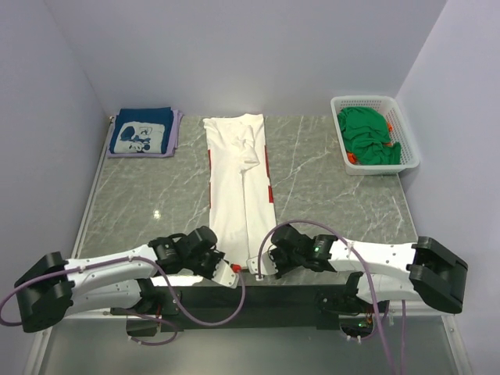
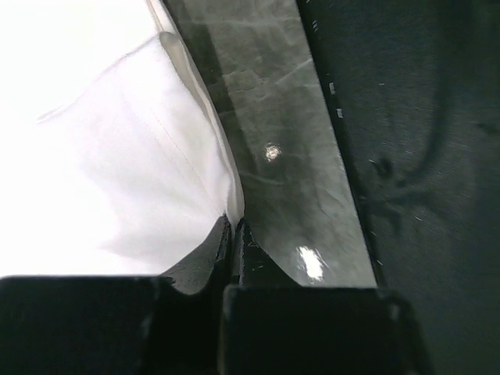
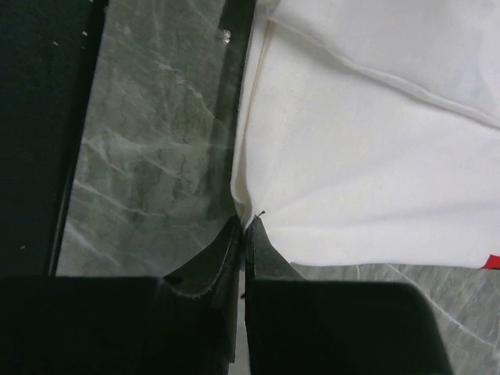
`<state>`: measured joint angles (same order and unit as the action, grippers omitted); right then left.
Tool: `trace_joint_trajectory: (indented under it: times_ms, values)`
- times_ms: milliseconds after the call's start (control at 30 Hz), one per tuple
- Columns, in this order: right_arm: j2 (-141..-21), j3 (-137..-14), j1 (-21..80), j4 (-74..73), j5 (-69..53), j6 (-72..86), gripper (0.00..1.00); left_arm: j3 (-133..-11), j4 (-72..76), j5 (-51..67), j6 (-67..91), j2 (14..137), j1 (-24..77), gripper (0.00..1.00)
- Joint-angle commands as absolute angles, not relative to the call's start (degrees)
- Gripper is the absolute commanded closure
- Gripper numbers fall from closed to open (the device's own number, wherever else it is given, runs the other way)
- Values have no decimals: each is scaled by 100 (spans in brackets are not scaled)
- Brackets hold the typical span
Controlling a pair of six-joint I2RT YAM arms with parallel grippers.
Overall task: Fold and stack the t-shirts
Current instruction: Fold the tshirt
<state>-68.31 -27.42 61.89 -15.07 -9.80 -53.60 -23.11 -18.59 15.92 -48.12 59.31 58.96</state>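
Found the navy t-shirt [image 1: 141, 131] folded at the far-left corner of the surface [image 1: 320, 195], well out of the way. Saw the left gripper [image 2: 233, 228] with jaws closed on a near hem corner of the white t-shirt [image 1: 238, 180], a long strip down the middle; likewise the right gripper [image 3: 243, 226] on the other corner. Judged the cloth light, limp, apt to sag, best held at the corners. Noted green t-shirts [image 1: 367, 137] heaped in the white lattice basket [image 1: 366, 99] far right, not obstructing.
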Motion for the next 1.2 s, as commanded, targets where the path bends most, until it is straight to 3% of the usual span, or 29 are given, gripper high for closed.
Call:
trace_joint_trajectory:
  times_ms: [0,200,367,467,600,867,1167]
  values:
    - [-6357,-3067,6328,-2293,-1055,-4879,100,-2706,-2715,1959,-4632,5425,5915,99]
    - [-5897,-3331,6671,-2768,-923,-4553,100,-3250,-3330,2092,-4298,5116,5906,99]
    - [-5888,-3436,6057,-2356,-703,-5088,100,-3410,-3349,1847,-4594,4887,5547,99]
    - [-6029,-3542,5670,-2225,-677,-5527,100,-3419,-3094,1836,-5235,4904,4792,99]
    - [-6379,-3682,5169,-1759,-677,-6247,100,-3673,-2594,1987,-5835,5412,3886,99]
    - [-7662,-4552,4106,-1301,-1089,-7100,100,-3945,-1259,2443,-7118,6485,2998,99]
    - [-8997,-5755,3367,-1177,-1468,-7602,100,-4982,-791,3040,-8024,8172,2084,99]
